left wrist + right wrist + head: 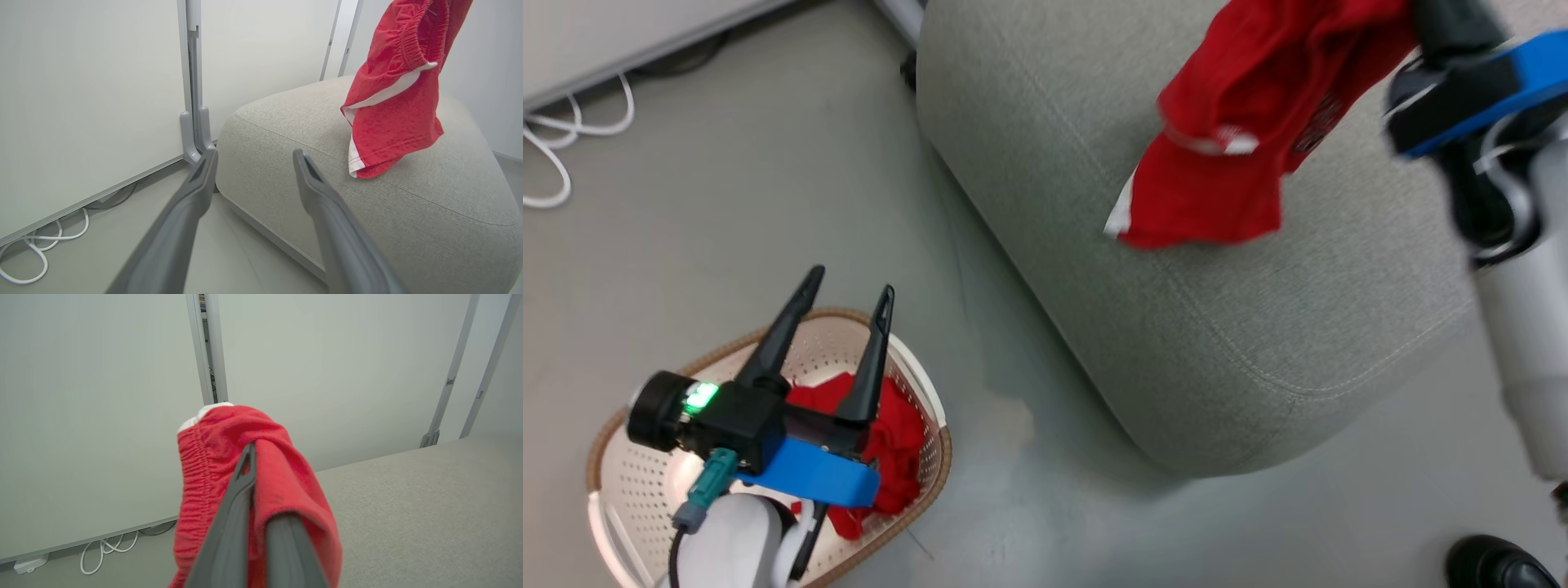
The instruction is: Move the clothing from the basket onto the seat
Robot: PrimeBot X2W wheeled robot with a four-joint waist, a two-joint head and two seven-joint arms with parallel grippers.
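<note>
A red garment with white trim point(1233, 139) hangs over the grey seat point(1176, 310), its lower edge at or just above the cushion. My right gripper point(255, 457) is shut on its elastic waistband, as the right wrist view shows. More red clothing point(894, 441) lies in the cream basket point(637, 482) on the floor at lower left. Above that basket my left gripper point(848, 290) stands open with nothing between its fingers. In the left wrist view the left gripper point(253, 157) points toward the seat point(408, 204) and the hanging garment point(396, 106).
White cables point(556, 155) lie on the floor by a pale wall panel at the upper left. A black shoe point(1494, 563) shows at the lower right corner. Grey floor point(1029, 457) separates the basket from the seat.
</note>
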